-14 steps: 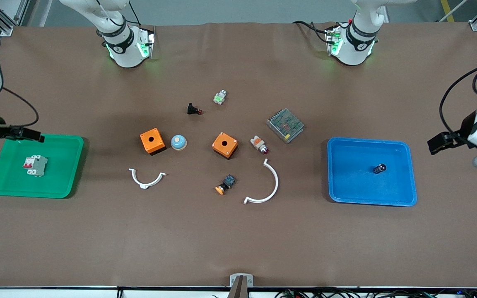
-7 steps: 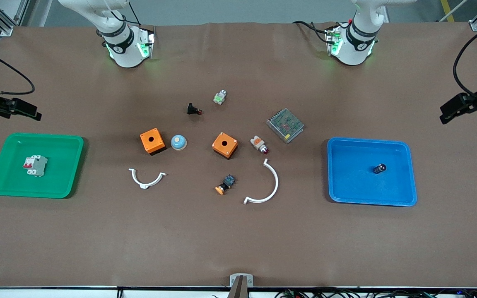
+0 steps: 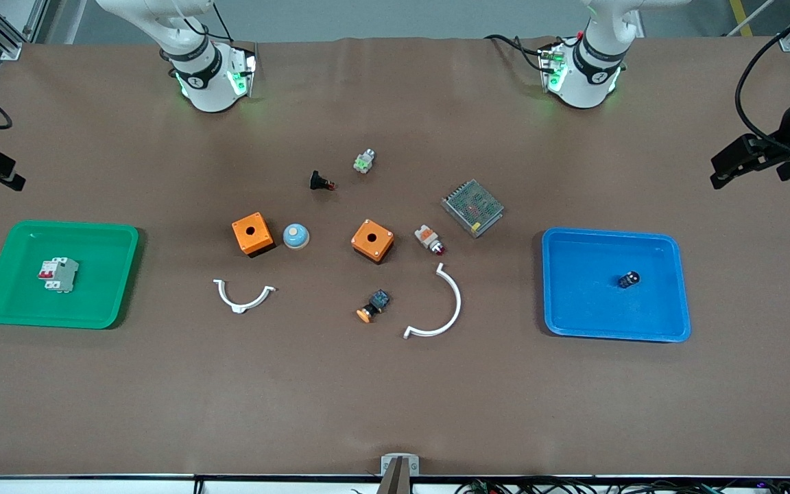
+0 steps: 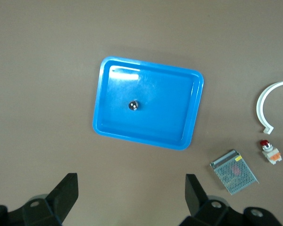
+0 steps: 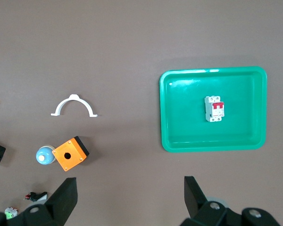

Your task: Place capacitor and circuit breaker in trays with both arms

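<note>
Already I judge both placements done: the capacitor lies in the blue tray, the circuit breaker in the green tray, so left gripper and right gripper hang spread and empty, nothing at twelve o'clock between their fingers.

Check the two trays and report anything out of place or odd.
Nothing stands out. The circuit breaker lies alone in the green tray, the capacitor alone in the blue tray. Both grippers, left and right, are open and empty.
</note>
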Robot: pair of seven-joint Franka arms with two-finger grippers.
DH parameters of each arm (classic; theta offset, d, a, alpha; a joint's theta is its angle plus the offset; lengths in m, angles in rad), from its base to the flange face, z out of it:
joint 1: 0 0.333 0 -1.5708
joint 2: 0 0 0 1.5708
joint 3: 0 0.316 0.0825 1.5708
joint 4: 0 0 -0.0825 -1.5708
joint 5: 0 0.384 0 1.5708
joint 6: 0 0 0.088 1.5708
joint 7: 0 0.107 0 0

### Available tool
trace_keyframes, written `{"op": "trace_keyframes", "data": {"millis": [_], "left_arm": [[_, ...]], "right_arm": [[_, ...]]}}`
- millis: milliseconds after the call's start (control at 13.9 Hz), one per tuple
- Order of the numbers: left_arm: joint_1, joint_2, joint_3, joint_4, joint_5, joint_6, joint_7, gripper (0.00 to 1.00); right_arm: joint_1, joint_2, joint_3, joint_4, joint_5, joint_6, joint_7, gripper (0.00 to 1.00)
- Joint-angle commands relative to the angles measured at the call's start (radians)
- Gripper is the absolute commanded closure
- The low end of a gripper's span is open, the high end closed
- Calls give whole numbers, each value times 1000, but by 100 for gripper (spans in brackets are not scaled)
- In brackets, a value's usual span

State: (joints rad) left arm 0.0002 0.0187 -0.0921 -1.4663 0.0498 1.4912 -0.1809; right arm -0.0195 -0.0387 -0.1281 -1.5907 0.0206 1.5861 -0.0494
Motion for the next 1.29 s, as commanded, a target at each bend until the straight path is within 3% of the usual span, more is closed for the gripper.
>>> {"op": "trace_keyframes", "data": {"millis": [0,144,790,1221], "left_arm": [[-22,-57,2,-31,-33,-35,17,0],[-72,-109,60,-69,-48,-57,14,0],[-69,-117,37,-72,-57,-54,-3,0],[-45,-105,65,-54,-73,-40,15,0]], "right_arm": [[1,20,-11,38,-8,-15,13,0],[-13,22,-13,57,-4,-17,8,0],[-4,23,-10,57,-16,-8,5,0],[-2,23,-10,57,-16,-9,3,0]]}}
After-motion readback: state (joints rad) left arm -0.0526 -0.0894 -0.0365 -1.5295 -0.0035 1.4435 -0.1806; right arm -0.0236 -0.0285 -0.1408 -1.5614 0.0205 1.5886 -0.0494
